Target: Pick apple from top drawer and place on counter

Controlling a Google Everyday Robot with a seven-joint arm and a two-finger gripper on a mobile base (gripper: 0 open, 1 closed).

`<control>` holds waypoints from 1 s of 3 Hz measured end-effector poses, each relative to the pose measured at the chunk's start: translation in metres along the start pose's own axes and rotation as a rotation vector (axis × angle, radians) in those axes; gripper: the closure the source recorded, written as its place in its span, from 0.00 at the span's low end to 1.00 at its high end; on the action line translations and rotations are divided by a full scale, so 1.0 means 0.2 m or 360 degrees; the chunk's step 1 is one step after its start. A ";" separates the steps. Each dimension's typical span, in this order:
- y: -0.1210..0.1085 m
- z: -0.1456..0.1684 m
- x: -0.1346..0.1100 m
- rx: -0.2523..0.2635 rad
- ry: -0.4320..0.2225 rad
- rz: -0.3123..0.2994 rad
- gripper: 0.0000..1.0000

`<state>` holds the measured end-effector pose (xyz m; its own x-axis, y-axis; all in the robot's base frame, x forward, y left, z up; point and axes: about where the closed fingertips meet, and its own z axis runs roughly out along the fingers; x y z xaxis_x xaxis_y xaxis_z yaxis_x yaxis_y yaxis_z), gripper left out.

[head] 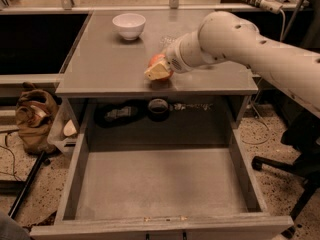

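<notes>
Underfoot, speckled stone floor [20, 154], with a slumped brown bag [34, 116] lying on it at the left and a black chair base [280, 166] standing at the right. At centre, a grey cabinet topped by a flat smooth grey bench [110, 64]. Toward the far left of that surface, a small white round bowl [129, 25], upright and well apart from everything else.

Reaching in from the right, a thick cream-white robot arm [240, 39], ending in the claw [159, 70] over the front middle of the bench. Pinching a small round red apple [160, 61] there: 1 pale finger [156, 74] lying across the near side of the fruit, the other hidden behind it. Held low over the bench, near its front edge; cannot tell whether touching the surface or just clear of it.

Below, the wide shallow grey top drawer [160, 184], standing wide open toward the viewer.

Behind it, in the shadowed gap under the bench, a dark round object [158, 107] and a flat dark shape [117, 115] just beside it, both too dim to name.
</notes>
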<state>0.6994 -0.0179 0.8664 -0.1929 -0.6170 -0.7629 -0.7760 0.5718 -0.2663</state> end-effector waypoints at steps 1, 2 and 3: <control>0.00 0.04 0.01 -0.0057 0.0038 0.0034 1.00; 0.00 0.05 0.00 -0.0089 0.0056 0.0041 0.82; 0.00 0.05 0.00 -0.0089 0.0057 0.0041 0.59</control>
<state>0.7048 -0.0123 0.8599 -0.2335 -0.6220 -0.7474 -0.8027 0.5571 -0.2129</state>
